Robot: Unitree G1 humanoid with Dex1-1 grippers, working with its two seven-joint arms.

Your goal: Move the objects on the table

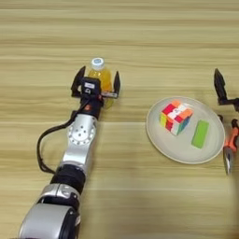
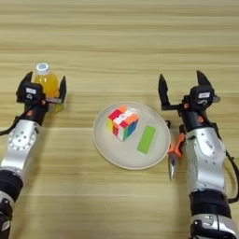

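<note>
A wide light-brown wooden surface (image 2: 121, 42), its plank grain running left to right, is seen filling the view from above. Two silver-and-black robot arms are extended onto it from the near edge, one at the left and one at the right. A round beige plate (image 2: 105, 149) is set between them, slightly nearer the right arm. On the plate, a multicoloured puzzle cube (image 2: 123, 122) is seen toward the left side, and a flat green block (image 2: 148, 139) is laid just to its right, apart from it. The left gripper (image 1: 95, 84) is held at the small orange-juice bottle (image 1: 100, 74), which is stood upright on the surface, well to the left of the plate and a little farther away; the two black fingers are spread wide, one on either side of the bottle, and no grasp is shown. The right gripper (image 2: 182, 88) is positioned just beyond the plate's far right rim, its fingers released and spread apart with nothing between them. A pair of orange-handled pliers (image 2: 175, 151) is laid on the surface just beside the plate's right edge, partly hidden under the right arm, with the metal tip pointed toward the near side. The bottle's white cap (image 1: 97, 62) is on top, facing up.
</note>
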